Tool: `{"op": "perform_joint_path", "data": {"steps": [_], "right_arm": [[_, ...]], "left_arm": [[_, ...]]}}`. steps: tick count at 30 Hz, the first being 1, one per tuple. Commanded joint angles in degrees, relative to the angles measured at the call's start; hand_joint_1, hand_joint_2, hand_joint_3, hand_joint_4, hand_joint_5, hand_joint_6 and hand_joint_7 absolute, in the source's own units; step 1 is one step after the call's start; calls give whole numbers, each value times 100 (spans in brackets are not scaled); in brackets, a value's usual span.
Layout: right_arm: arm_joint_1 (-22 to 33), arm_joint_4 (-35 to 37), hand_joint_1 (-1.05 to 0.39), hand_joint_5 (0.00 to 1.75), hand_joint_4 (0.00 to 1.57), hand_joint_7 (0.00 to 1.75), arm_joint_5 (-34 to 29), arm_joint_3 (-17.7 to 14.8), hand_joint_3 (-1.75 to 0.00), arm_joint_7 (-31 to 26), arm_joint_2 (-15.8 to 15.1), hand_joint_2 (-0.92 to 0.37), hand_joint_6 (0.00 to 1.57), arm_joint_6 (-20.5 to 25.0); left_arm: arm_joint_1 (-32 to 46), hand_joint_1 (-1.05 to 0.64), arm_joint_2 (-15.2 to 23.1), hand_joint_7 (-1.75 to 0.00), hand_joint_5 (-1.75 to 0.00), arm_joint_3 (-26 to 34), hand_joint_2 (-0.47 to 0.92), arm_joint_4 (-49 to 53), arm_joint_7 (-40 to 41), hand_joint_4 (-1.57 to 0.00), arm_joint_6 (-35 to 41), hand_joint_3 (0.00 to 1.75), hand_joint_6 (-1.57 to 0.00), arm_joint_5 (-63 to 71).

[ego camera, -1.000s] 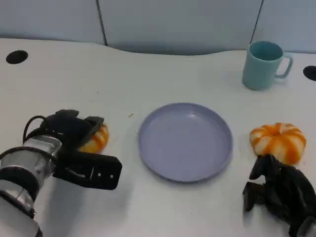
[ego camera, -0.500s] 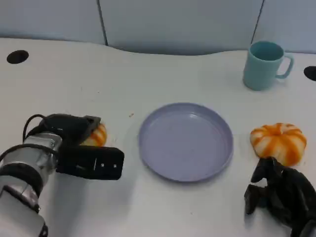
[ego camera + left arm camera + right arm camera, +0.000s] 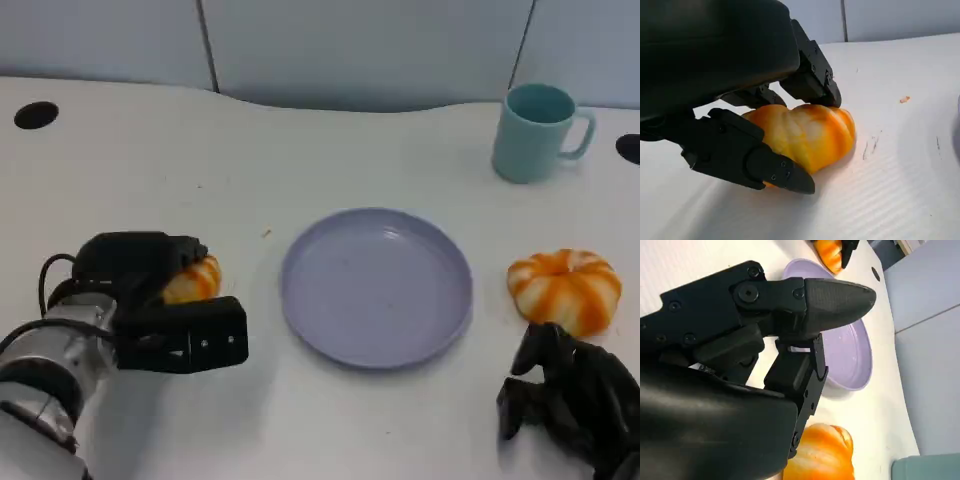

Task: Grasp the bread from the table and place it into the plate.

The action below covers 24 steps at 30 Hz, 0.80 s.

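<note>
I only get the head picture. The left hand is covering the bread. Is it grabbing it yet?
Observer: The left wrist view shows the left hand with fingers on top of the bread and another low against its side.
Operator: Is the bread up in the air?
Observer: No, it sits on the white table.
Operator: What's the right hand doing?
Observer: The right wrist view shows the right hand holding nothing, near the other bread, with the purple plate beyond.
</note>
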Motion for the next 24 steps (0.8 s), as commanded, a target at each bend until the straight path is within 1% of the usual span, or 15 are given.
{"op": "perform_joint_path", "data": {"steps": [1, 2, 3, 4, 7, 11, 12, 14, 15, 21, 24], "right_arm": [[171, 115, -46, 147, 117, 137, -8, -60, -51, 16, -109, -92, 107, 29], [179, 114, -46, 146, 117, 137, -12, -61, -51, 18, -108, -92, 107, 12], [182, 125, -45, 146, 117, 136, -17, -59, -51, 32, -115, -92, 107, -13], [179, 129, -45, 146, 117, 136, -20, -61, -51, 14, -111, -92, 107, -14], [150, 202, -45, 146, 118, 135, -33, -67, -51, -4, -99, -92, 108, -87], [127, 225, -46, 145, 119, 134, -52, -58, -50, -80, -90, -92, 109, -73], [119, 179, -46, 145, 119, 134, -52, -50, -50, -125, -90, -92, 110, 12], [111, 99, -44, 147, 119, 136, -57, -36, -50, -209, -82, -92, 110, 133], [115, 62, -43, 148, 119, 138, -69, -24, -50, -240, -85, -92, 109, 172], [142, -20, -42, 151, 116, 141, -57, -20, -52, -244, -102, -92, 105, 249], [123, -39, -42, 151, 117, 142, 9, -72, -51, -215, -144, -92, 106, 386]], "left_arm": [[262, -29, 25, -120, -156, -131, 87, 66, 546, -78, -30, 38, -83, 121], [284, -29, 28, -152, -167, -139, 80, 69, 642, -78, -64, 59, -70, 118], [297, -29, 32, -162, -171, -149, 76, 74, 706, -78, -81, 69, -65, 115], [314, -30, 41, -161, -173, -189, 73, 75, 845, -75, -88, 78, -64, 150], [347, -30, 107, -173, -174, -401, 65, 67, 1372, -73, -196, 87, -58, 389], [331, -28, 152, -175, -175, -551, 61, 83, 1629, -73, -291, 88, -55, 534], [337, -28, 152, -175, -175, -535, 61, 66, 1894, -73, -406, 88, -55, 524], [303, -23, 126, -175, -175, -457, 55, 37, 2197, -75, -568, 98, -58, 441], [265, -23, 105, -175, -175, -418, 55, 26, 2273, -74, -610, 101, -58, 399], [137, -18, 29, -175, -175, -215, 49, -7, 2360, -75, -758, 103, -57, 235], [38, -13, -148, -175, -175, 181, 46, -146, 2413, -78, -1179, 104, -59, -169]]}}
